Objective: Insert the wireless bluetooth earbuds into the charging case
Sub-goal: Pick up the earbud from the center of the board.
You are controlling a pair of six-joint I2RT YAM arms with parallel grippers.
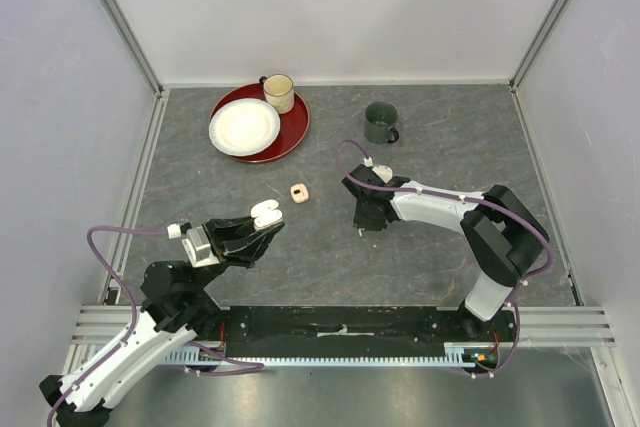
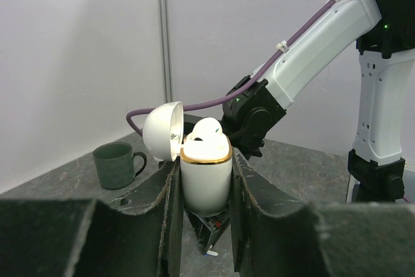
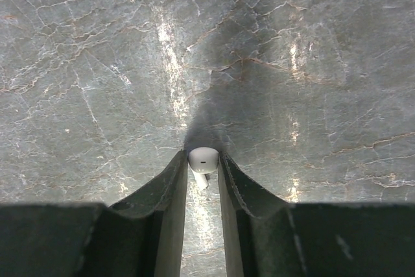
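Observation:
My left gripper (image 1: 262,224) is shut on a white charging case (image 1: 266,212) and holds it upright above the table. In the left wrist view the case (image 2: 206,183) has a gold rim, its lid (image 2: 160,131) is swung open to the left, and one white earbud (image 2: 209,129) sits in its top. My right gripper (image 1: 366,219) points down at the table, to the right of the case. In the right wrist view it (image 3: 203,164) is shut on a white earbud (image 3: 204,157) pinched between its fingertips, stem pointing down, just above the table.
A small pale peach item (image 1: 298,192) lies on the table between the grippers; I cannot tell what it is. A dark green mug (image 1: 381,123) stands behind the right gripper. A red plate (image 1: 293,132) at the back left carries a white plate (image 1: 244,127) and a cream mug (image 1: 279,93).

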